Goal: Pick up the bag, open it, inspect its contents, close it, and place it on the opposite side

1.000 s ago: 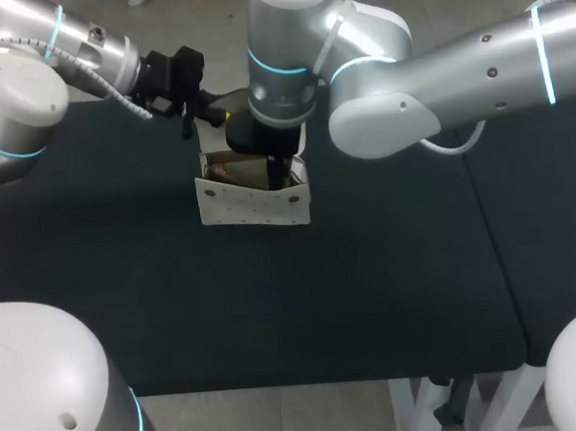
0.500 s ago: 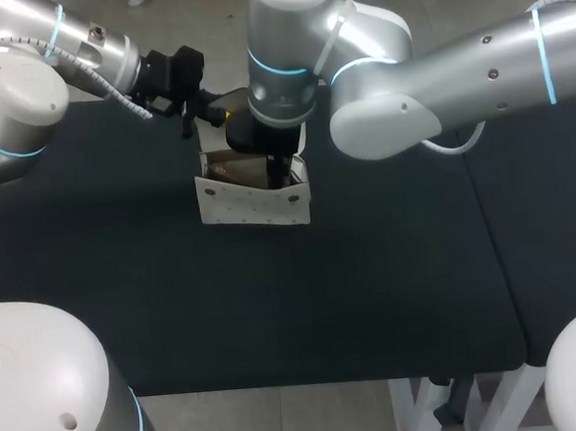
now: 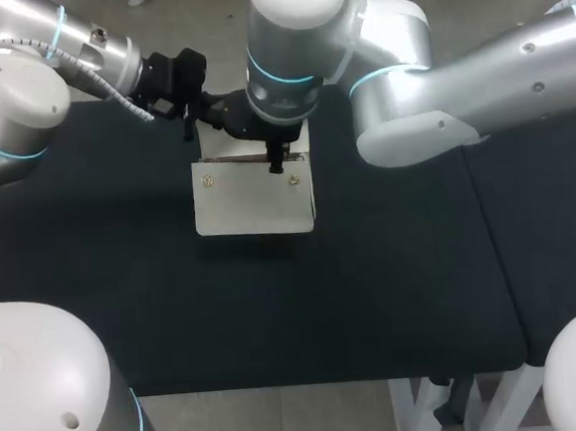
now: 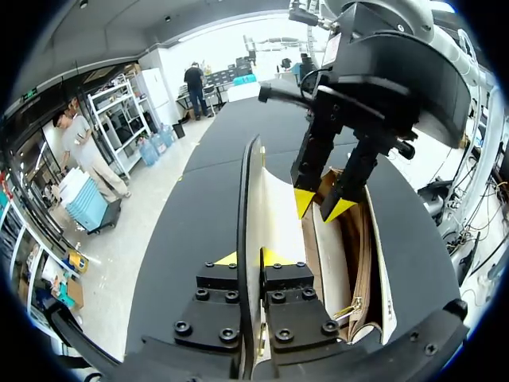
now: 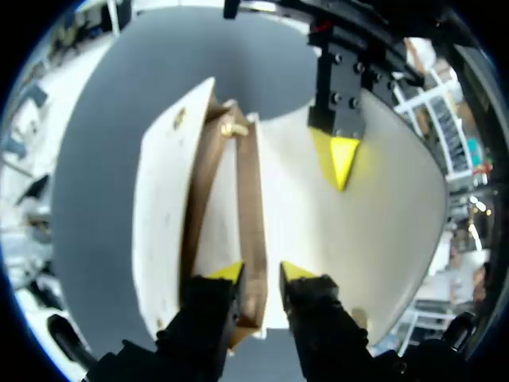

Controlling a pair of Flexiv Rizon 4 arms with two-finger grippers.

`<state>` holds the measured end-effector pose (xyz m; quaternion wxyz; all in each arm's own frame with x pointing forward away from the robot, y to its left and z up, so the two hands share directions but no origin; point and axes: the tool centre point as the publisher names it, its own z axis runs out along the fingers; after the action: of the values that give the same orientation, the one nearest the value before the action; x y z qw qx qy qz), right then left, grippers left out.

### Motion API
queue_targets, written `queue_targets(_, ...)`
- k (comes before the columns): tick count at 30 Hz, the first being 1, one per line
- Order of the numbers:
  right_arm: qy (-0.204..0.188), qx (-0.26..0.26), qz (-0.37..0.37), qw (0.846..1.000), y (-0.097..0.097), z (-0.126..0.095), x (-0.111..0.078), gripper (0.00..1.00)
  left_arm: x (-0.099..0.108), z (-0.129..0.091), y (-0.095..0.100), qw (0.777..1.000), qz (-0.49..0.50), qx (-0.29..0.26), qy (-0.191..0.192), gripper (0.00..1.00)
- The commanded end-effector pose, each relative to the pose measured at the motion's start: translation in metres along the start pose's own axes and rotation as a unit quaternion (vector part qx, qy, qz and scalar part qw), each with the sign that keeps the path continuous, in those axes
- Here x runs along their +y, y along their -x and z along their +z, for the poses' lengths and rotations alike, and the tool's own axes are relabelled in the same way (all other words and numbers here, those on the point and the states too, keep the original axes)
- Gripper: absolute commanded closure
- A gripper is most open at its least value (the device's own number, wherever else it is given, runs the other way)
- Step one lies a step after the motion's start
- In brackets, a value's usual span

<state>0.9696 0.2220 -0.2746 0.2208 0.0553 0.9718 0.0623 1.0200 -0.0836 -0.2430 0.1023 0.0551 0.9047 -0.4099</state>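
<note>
Since before, bag (image 3: 251, 193) has tipped, its white front now facing upward over the desk (image 3: 124, 288); left pincer (image 4: 250, 257), nearly closed, pinches its far rim, right pincer (image 5: 261, 272) is part open at its brown inner wall.

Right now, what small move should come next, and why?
Probably ease the two apart a little: the left hand pinches the bag's white wall, the right hand is part open at its brown inner wall, and the mouth between them looks too narrow to inspect.

Left arm (image 3: 85, 47), right arm (image 3: 286, 66) over bag (image 3: 252, 203) far edge; table (image 3: 374, 299) room nearside.
</note>
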Motion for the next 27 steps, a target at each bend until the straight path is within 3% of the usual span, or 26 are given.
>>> queue_targets(1,0.002,-0.040,0.002,0.999,-0.009,-0.025,-0.008,0.69,-0.002,-0.001,-0.005,1.000,0.001,-0.004,0.001,1.00)
queue_targets(5,0.000,-0.039,0.001,0.999,-0.009,-0.024,-0.009,0.67,-0.003,-0.002,-0.008,1.000,0.003,-0.005,-0.001,1.00)
queue_targets(27,-0.015,0.028,-0.010,0.999,-0.011,0.028,0.001,0.63,-0.009,-0.005,-0.009,1.000,0.016,-0.007,-0.009,1.00)
